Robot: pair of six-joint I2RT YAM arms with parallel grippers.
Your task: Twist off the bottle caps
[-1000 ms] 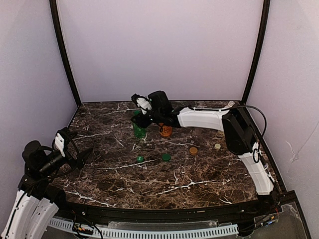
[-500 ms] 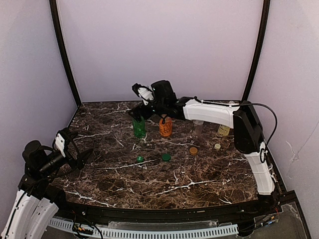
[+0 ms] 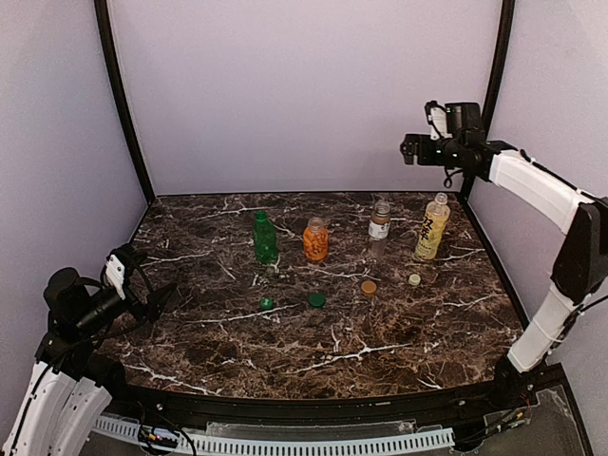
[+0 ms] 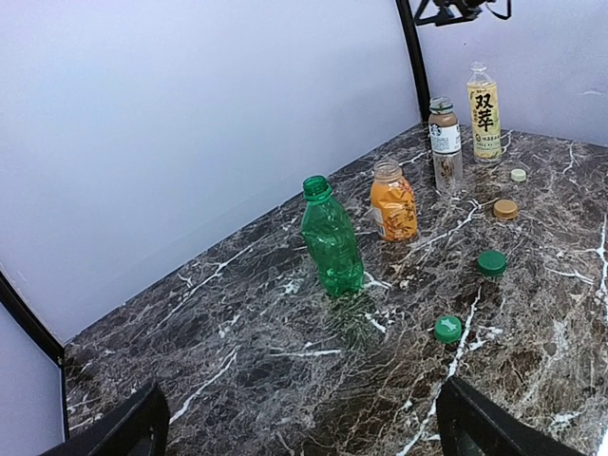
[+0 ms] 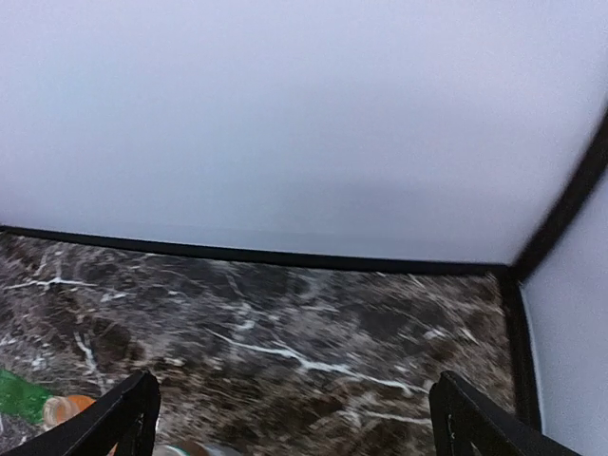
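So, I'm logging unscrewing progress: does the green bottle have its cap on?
No, the green bottle has a bare neck; the near green cap and the far green cap lie loose on the table.

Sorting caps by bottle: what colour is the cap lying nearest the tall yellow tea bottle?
That cap is cream-white, clearest in the left wrist view.

Yellow tea bottle (image 4: pixel 484 112), far right corner of the desk (image 4: pixel 285 380): label carries two large black Chinese characters, stacked, apparently 双萃. Smaller print below them is illegible. Labels on the brown bottle (image 4: pixel 444 142) and the orange juice bottle (image 4: pixel 393 201) are too small to read.
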